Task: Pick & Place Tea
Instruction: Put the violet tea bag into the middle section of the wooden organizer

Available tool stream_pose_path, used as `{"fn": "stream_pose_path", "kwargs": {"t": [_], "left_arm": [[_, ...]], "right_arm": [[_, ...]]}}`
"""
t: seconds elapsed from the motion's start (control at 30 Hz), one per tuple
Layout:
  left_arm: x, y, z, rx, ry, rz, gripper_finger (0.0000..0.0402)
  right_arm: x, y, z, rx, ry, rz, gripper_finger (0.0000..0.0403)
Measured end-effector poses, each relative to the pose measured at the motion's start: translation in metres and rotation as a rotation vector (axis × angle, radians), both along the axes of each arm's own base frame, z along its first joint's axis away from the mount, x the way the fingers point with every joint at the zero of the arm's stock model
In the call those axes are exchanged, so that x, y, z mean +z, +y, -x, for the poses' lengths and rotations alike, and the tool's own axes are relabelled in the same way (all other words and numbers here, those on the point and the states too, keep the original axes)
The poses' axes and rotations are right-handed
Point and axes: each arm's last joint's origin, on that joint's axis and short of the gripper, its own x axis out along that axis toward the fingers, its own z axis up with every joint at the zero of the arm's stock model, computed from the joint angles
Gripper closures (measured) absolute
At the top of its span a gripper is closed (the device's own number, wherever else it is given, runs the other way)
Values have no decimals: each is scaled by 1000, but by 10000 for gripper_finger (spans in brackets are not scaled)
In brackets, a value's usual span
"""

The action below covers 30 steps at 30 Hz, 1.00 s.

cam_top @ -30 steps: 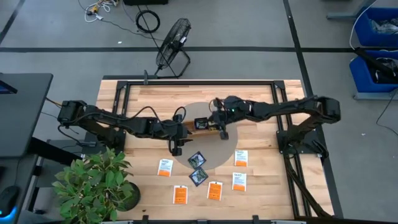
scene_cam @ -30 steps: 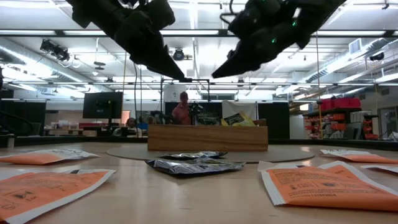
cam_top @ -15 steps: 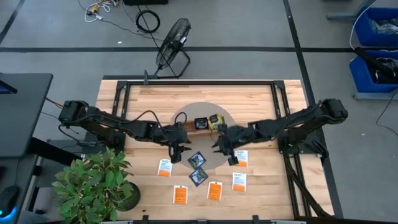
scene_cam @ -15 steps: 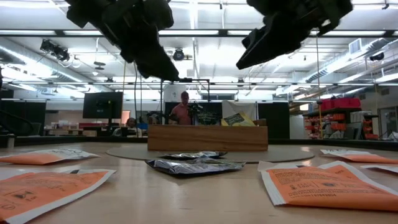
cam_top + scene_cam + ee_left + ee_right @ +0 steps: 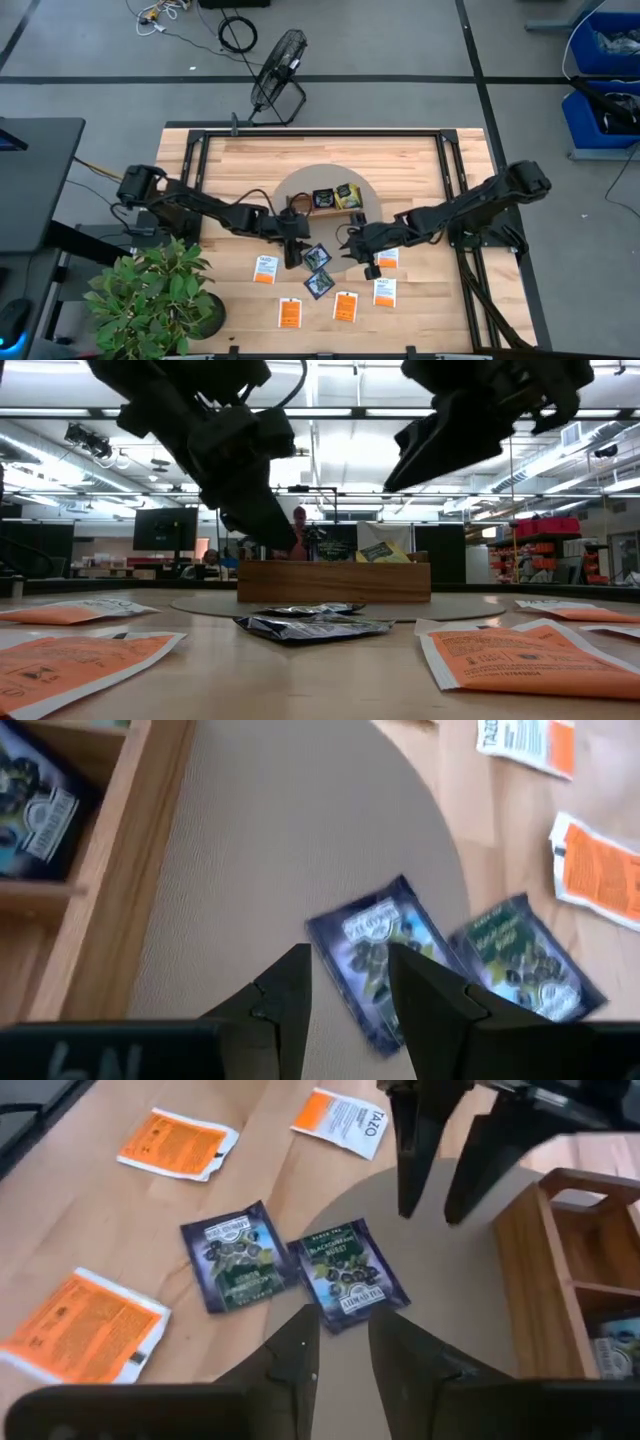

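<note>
Hovering: I am holding both arms over the middle of the table, above the 2 dark tea packets.
Left pincer: left pincer is hanging just beside the nearer dark packet; its fingers are standing parted with nothing between them.
Right pincer: right pincer is sitting across from it, near the white-and-orange packet; its fingers are also spread and gripping nothing.
Dark packets: 2 of them are lying side by side, the second dark packet touching or almost touching the first, on the edge of the round grey mat.
Loose tea: I am counting 5 orange or white-and-orange packets around the front of the table, including the front orange packet, all flat and apart from each other.
Wooden tray: the wooden tray is sitting on the mat behind the dark pair; at least 2 packets are already showing in its compartments, a dark stored packet and a yellow-green stored packet.
Progress: I am judging the job as early; roughly 2 in, 7 left on the table.
Next: I am expecting one pincer to come down on a dark packet; being thin and flat, it is likely needing an edge pinch.
</note>
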Motion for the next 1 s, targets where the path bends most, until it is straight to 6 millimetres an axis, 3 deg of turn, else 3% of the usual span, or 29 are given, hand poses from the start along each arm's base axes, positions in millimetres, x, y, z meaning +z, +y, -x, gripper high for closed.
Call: {"fn": "stream_pose_path", "kwargs": {"t": [0.33,0.5,0.73,1.0], "left_arm": [[-7,-9,0,-11,19,7,233],[-7,-9,1,-15,31,0,225],[-8,-9,2,-19,40,-5,223],[-8,-8,2,-32,44,-20,223]], "right_arm": [[-45,6,-27,51,-13,142,290],[-49,9,-42,44,-34,155,256],[-63,13,-58,-45,70,82,212],[-72,12,-61,-227,141,35,207]]}}
